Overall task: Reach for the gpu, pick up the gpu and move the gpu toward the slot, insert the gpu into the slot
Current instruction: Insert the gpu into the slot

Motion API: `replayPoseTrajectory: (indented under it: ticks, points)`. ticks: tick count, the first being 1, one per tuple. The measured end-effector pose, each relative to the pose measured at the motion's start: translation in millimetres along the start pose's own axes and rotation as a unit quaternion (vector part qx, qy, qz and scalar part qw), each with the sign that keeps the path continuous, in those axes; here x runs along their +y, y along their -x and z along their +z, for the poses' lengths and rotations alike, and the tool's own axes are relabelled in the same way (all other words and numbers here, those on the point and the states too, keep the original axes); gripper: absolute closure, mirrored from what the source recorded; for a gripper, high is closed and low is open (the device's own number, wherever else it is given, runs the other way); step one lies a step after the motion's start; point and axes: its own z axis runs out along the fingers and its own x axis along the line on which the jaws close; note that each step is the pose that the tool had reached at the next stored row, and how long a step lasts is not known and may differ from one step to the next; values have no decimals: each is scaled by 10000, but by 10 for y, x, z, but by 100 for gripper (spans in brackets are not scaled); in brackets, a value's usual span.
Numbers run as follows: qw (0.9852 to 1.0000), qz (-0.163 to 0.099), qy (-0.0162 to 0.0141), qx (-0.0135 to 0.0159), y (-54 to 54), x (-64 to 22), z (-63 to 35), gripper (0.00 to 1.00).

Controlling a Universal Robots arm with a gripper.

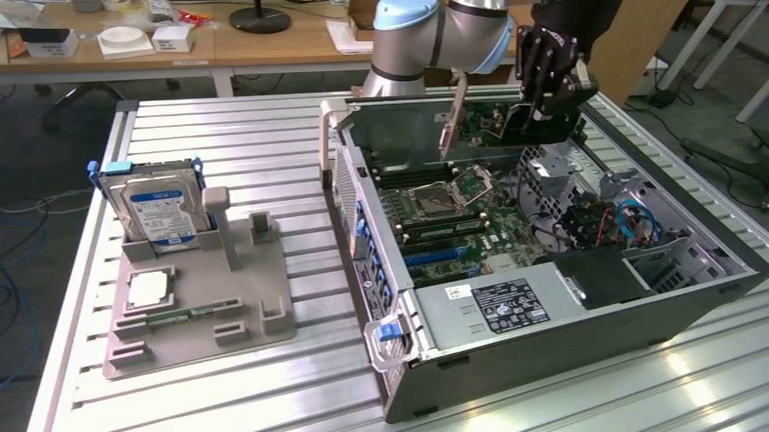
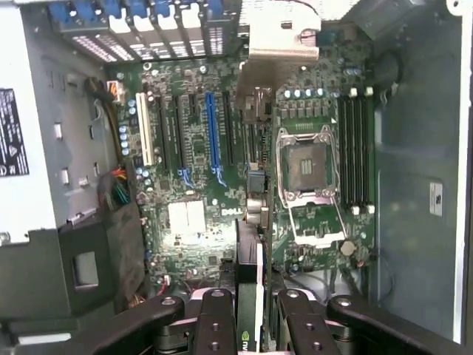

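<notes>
My gripper [image 1: 539, 110] hangs over the back of the open computer case [image 1: 565, 360], shut on the gpu [image 1: 491, 124]. The card is held upright, and its metal end bracket [image 1: 455, 106] points to the exterior view's left. In the wrist view the gpu [image 2: 250, 270] runs edge-on as a dark blade between my black fingers [image 2: 214, 322], with the bracket [image 2: 275, 52] at its far end. The slot [image 2: 213, 137], a long blue strip on the green motherboard [image 2: 192, 177], lies below and to one side of the card, apart from it. The slot [image 1: 435, 256] also shows in the exterior view.
The square silver processor socket [image 2: 307, 166] and black memory slots [image 2: 355, 148] lie on the card's other side. A white slot [image 2: 142, 129] sits beyond the blue one. A power supply [image 1: 505, 306] and cables [image 1: 625, 220] fill the case. A blue-labelled hard drive [image 1: 150, 207] stands in a grey fixture [image 1: 204, 315].
</notes>
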Motion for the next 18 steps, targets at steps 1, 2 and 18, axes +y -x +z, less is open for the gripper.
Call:
replayPoseTrajectory:
  ticks: [1,2,18]
  points:
    - [10000,-64,2,-5,0,0,4,73]
    - [9999,-106,4,-8,0,1,8,73]
    - [9998,-195,9,-23,-17,10,171,73]
